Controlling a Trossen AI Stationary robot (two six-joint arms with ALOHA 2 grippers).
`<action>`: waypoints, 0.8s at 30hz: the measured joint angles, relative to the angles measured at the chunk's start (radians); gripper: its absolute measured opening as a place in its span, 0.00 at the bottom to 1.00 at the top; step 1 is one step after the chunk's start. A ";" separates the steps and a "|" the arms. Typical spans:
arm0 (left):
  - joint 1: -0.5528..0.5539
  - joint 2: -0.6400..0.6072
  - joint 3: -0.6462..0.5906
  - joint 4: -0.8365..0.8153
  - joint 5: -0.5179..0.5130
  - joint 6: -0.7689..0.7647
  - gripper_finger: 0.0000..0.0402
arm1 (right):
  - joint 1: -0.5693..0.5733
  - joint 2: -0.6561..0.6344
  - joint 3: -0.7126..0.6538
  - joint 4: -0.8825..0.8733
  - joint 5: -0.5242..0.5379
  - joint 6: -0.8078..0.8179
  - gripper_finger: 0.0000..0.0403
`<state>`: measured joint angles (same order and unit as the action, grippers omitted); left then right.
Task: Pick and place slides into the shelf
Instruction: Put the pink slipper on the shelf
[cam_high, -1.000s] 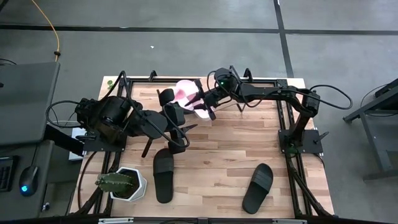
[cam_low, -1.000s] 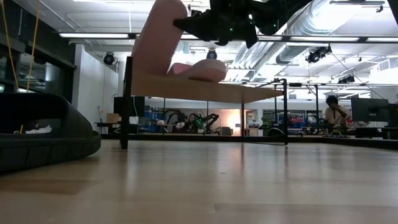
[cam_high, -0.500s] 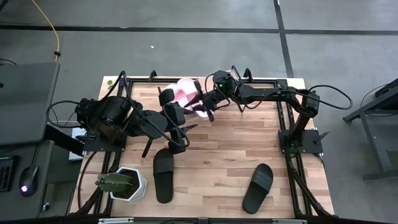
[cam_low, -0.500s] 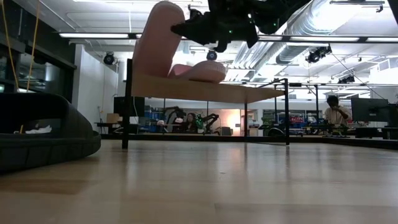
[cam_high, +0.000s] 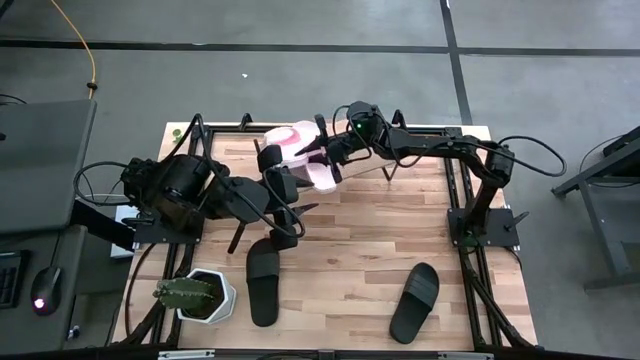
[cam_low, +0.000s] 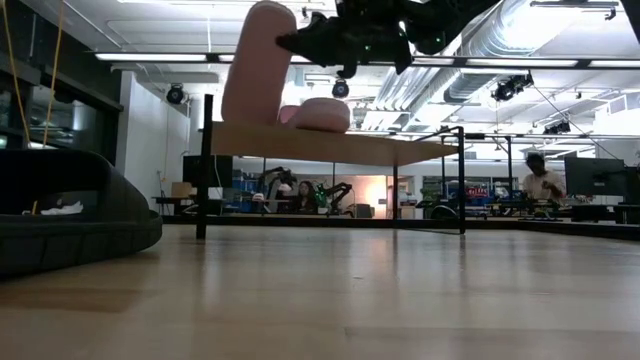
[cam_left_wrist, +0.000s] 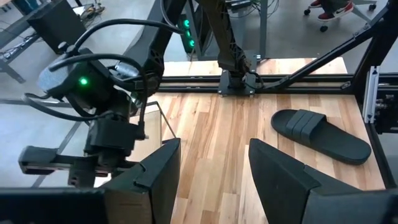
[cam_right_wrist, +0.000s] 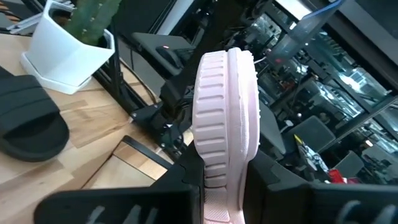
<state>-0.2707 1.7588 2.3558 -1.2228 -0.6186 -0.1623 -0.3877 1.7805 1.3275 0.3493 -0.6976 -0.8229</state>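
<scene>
A pale pink slide (cam_low: 258, 60) stands nearly upright on the shelf (cam_low: 380, 148), near the shelf's left end, with my right gripper (cam_low: 300, 40) shut on its upper part. At its foot a low pink lump (cam_low: 320, 114) lies on the panel; I cannot tell whether it is this slide's strap or another slide. In the high view the pink slide (cam_high: 285, 137) sits at the table's far edge, my right gripper (cam_high: 325, 152) beside it. My left gripper (cam_left_wrist: 214, 180) hovers open just in front of the shelf, holding nothing. My right gripper pinches the pink slide between its two fingers, one finger (cam_right_wrist: 180, 183) on the ridged tread side (cam_right_wrist: 208, 155), the other on the opposite face. The fingers come level from the table's right. The slide stands upright, its lower end (cam_low: 245, 118) on the shelf.
Two black slides (cam_high: 263, 282) (cam_high: 415, 300) lie soles down on the tabletop toward its near edge; the left wrist view shows one black slide (cam_left_wrist: 323, 134). A cactus in a white pot (cam_high: 195, 295) stands at the near left corner. Black frame rails run along both table sides.
My right gripper has risen a little and rolled, still shut on the pink slide. The slide has tipped from leaning to nearly upright, its top swinging toward the table's left while its lower end stays on the shelf.
</scene>
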 joint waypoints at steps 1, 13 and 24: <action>0.000 0.000 0.000 0.000 0.000 0.000 0.44 | -0.003 0.000 0.003 0.000 -0.002 -0.001 0.08; 0.002 0.024 -0.001 0.002 -0.001 0.024 0.44 | -0.010 0.023 0.010 -0.076 -0.032 -0.003 0.08; 0.002 0.033 0.000 0.022 0.005 0.032 0.44 | -0.010 0.034 0.010 -0.062 -0.038 0.010 0.08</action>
<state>-0.2687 1.7918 2.3554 -1.2007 -0.6132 -0.1307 -0.3973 1.8141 1.3376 0.2876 -0.7361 -0.8127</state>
